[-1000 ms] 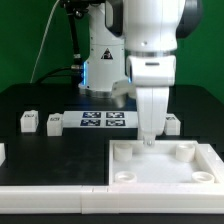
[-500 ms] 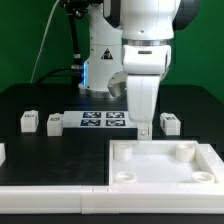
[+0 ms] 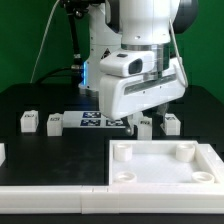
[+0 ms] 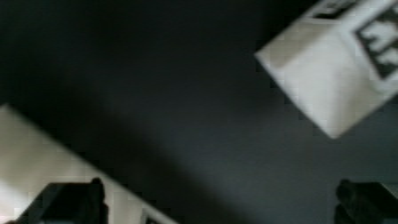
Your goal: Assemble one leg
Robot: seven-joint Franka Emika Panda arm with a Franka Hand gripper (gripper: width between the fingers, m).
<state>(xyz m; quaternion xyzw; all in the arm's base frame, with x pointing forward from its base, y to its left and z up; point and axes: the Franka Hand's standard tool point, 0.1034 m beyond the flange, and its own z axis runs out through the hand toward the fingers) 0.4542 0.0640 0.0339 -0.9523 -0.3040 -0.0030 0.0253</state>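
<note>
The gripper (image 3: pixel 136 122) is hanging low over the black desk (image 3: pixel 30 100), about halfway between the far edge and the near edge, with the white hand above it pointing almost straight down. In the wrist view the gripper (image 4: pixel 222 205) is showing both dark fingertips (image 4: pixel 71 200) spread wide apart with bare desk and the edge of a white piece between them. It is open and gripping nothing.

The leg (image 3: pixel 172 123) is sitting on the desk just beside the gripper, on the exterior view's right, apart from the fingers. In the wrist view the leg (image 4: pixel 329 75) is appearing as a white block with part of its black-and-white tag showing, lying well clear of the fingertips. Whether it is standing upright or lying on a side is not clear.

Two more legs (image 3: pixel 28 121) (image 3: pixel 54 122) are resting side by side toward the desk's edge on the exterior view's left. The marker board (image 3: pixel 100 121) is lying flat between them and the gripper, partly hidden by the hand.

The large white tray piece (image 3: pixel 165 170) is filling the near corner on the exterior view's right, with round sockets in its corners. A long white part (image 3: pixel 50 192) is lying along the near edge beside it.
</note>
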